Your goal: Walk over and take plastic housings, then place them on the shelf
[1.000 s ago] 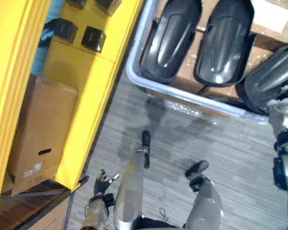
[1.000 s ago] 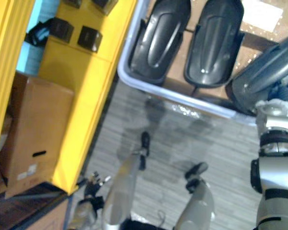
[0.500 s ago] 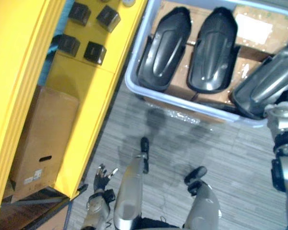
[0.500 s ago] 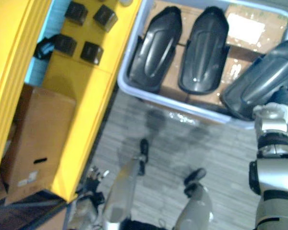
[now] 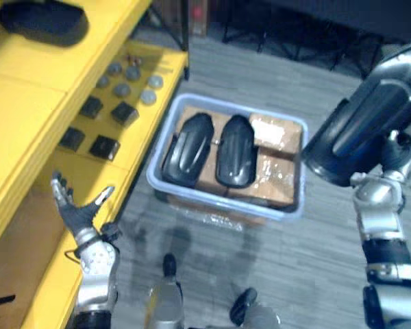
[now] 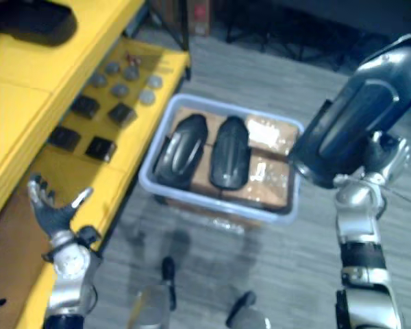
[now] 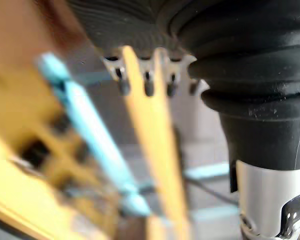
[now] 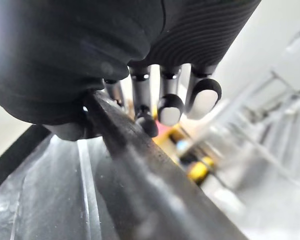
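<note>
At the left we note a yellow metal shelf with one black oval plastic housing on its upper tier; the left hand is raised near its front edge, fingers spread, holding nothing. In the middle a pale blue plastic bin on the floor holds two black elongated plastic housings side by side on brown cardboard boxes. At the right, the right hand grips the rim of a large dark grey plastic housing, held up beside the bin.
</note>
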You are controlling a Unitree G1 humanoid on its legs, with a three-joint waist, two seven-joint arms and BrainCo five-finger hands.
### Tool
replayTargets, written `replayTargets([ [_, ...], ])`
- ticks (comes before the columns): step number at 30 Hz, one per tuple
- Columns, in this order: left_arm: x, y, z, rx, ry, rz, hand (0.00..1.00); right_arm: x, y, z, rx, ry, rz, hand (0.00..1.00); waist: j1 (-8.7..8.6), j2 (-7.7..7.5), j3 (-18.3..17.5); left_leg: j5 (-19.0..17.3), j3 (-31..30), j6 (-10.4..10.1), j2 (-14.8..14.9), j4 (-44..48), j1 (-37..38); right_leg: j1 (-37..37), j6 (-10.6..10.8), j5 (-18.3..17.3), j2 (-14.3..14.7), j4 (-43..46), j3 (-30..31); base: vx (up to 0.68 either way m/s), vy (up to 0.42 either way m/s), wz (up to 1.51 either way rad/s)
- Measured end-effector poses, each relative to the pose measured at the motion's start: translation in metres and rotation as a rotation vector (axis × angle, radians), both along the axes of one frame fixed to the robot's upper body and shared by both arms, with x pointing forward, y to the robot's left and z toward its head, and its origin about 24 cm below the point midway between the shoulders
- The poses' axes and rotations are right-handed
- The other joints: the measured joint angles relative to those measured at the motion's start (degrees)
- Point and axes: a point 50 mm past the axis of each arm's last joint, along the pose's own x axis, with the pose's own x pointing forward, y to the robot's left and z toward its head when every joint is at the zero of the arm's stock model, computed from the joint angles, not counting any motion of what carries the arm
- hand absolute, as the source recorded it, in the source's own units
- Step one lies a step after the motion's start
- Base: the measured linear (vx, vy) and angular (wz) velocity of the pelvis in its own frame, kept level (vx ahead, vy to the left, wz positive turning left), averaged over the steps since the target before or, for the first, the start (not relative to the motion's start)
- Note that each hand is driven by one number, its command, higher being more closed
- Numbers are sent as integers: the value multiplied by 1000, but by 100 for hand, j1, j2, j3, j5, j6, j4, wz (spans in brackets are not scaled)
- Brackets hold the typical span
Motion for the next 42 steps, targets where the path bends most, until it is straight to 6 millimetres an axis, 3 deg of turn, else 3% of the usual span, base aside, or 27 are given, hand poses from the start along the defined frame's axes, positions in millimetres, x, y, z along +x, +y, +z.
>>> replayTargets([
  [3,24,-21,15,72,61,-239,0,3,16,19,-126,-49,102,100,-27,48,-301,190,199,9,-51,-459,388,112,14,111,9,-136,60,50,16,-25],
  [8,59,-53,37,9,101,-572,0,15,51,41,-288,-102,282,100,-184,87,-441,239,349,22,-76,-622,660,225,-4,252,20,-254,182,6,22,-19],
  [9,68,-65,37,-52,139,-689,0,19,66,49,-350,-126,337,100,-212,122,-469,277,426,65,-78,-622,675,225,-11,327,25,-300,188,-13,21,-14],
  [12,73,-88,26,-201,242,-897,0,24,88,60,-444,-165,420,100,-262,172,-504,283,448,63,-80,-622,713,239,-6,350,28,-331,194,-24,11,-10],
  [13,70,-105,11,-296,326,-985,0,26,100,61,-480,-177,456,100,-275,197,-533,311,454,61,-75,-626,754,275,-6,350,35,-334,196,-28,1,-5],
  [16,69,-114,-2,-337,392,-1005,0,26,106,59,-510,-172,477,100,-289,231,-603,337,448,45,-57,-633,750,285,-6,349,64,-360,186,-40,-2,0],
  [20,70,-111,-13,-398,432,-986,0,28,113,53,-545,-145,494,100,-287,282,-706,383,440,33,-34,-684,710,330,-28,328,141,-582,194,-71,-14,-2],
  [25,69,-114,-27,-437,488,-982,0,36,122,32,-541,-47,538,100,-277,393,-826,500,374,-3,130,-690,636,324,-114,311,327,-650,165,-92,-27,3],
  [35,64,-122,-38,-396,542,-979,0,45,151,-15,-483,129,658,100,-166,182,-1063,569,260,-32,157,-689,535,379,-146,485,440,-939,106,-5,0,3],
  [42,65,-130,-36,-415,501,-967,0,41,175,-45,-443,207,740,100,-117,164,-1075,587,134,-30,142,-688,480,415,-156,478,448,-939,-5,27,11,9],
])
